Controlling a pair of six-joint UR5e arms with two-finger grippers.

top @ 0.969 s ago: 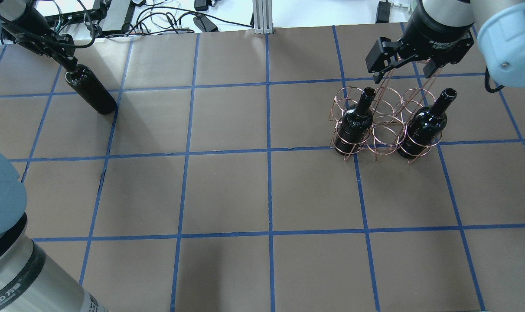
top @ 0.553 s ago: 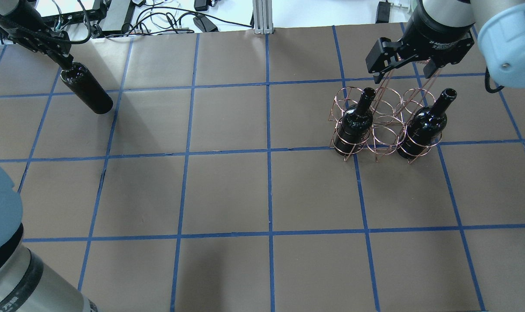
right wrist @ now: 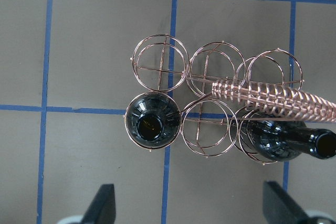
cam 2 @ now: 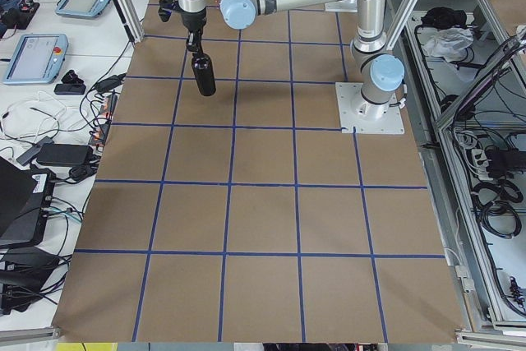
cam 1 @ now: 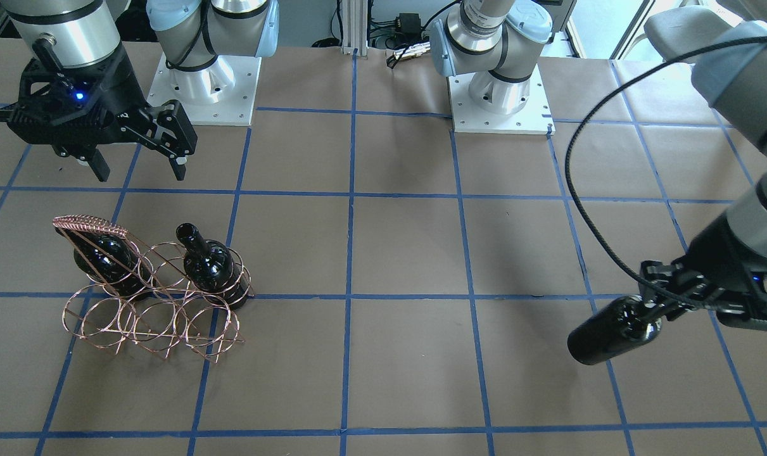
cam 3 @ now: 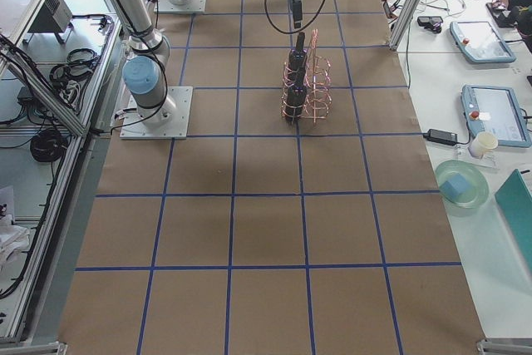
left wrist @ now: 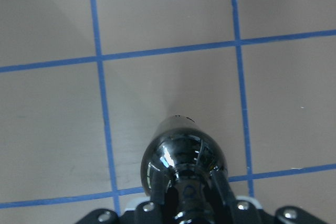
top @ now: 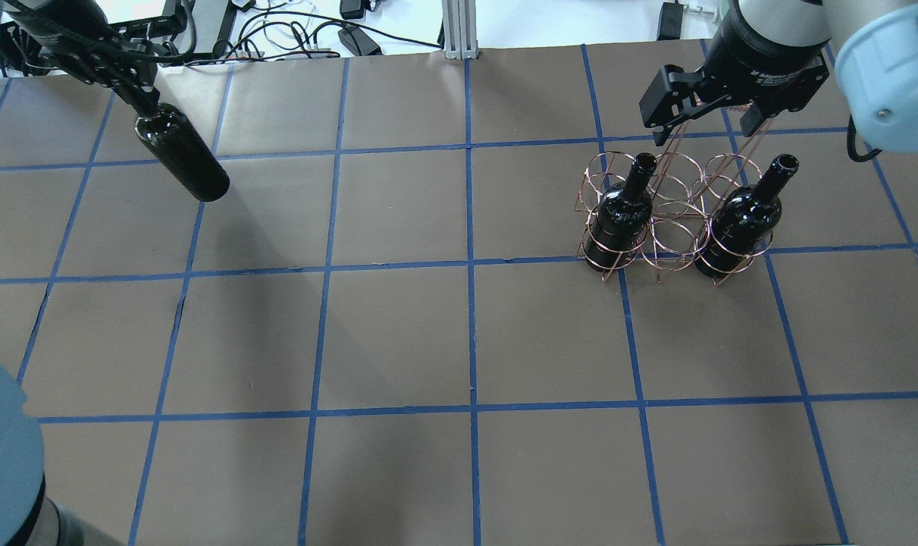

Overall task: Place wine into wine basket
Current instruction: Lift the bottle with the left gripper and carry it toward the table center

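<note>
**Wine bottle point(top: 182, 155) left, wine basket point(right wrist: 268, 95) far right**

The left gripper point(top: 146, 110) has its jaws pinched on the wine bottle's neck; it hangs base-down, near upright, off the table point(top: 466, 341). The wine basket stands well apart, below the right gripper point(cam 1: 140, 171), jaws spread and empty.

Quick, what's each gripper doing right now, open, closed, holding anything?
Left gripper: closed on the wine bottle neck.
Right gripper: open, empty, over the wine basket.

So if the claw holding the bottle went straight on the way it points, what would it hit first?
Only the table. The left claw points straight down, and the wine it grips hangs over bare paper, so its base would probably touch first.
</note>
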